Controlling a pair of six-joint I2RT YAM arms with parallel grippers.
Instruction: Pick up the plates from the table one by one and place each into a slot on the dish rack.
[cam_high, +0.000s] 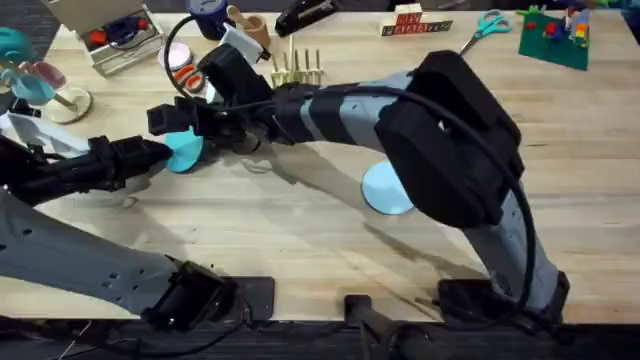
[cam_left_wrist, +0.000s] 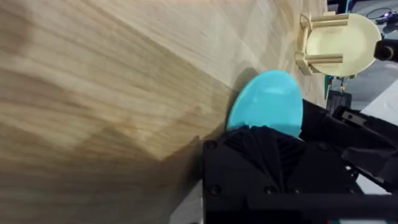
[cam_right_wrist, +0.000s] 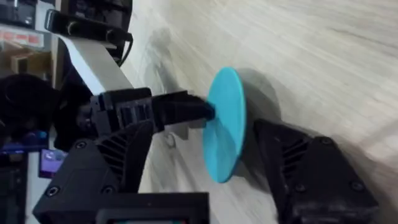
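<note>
My left gripper (cam_high: 160, 152) holds the teal plate (cam_high: 184, 150) by its rim, on edge just above the table (cam_high: 300, 250) at the left; it is shut on it (cam_left_wrist: 267, 132). The right arm reaches across from the lower right. Its gripper (cam_high: 182, 122) is open, one finger on each side of the teal plate (cam_right_wrist: 225, 127), with a gap on both sides. The left gripper (cam_right_wrist: 186, 109) pinches the plate's far edge there. The pale blue plate (cam_high: 383, 192) lies flat mid-table, partly under the right arm. The dish rack (cam_high: 296, 68) stands at the back, a cream plate in one slot.
A wooden stand with a cream dish (cam_left_wrist: 339, 37) sits at the far left. A tray of small items (cam_high: 115, 35), a wooden cup (cam_high: 252, 25), scissors (cam_high: 485, 25) and a green block board (cam_high: 555, 35) line the back edge.
</note>
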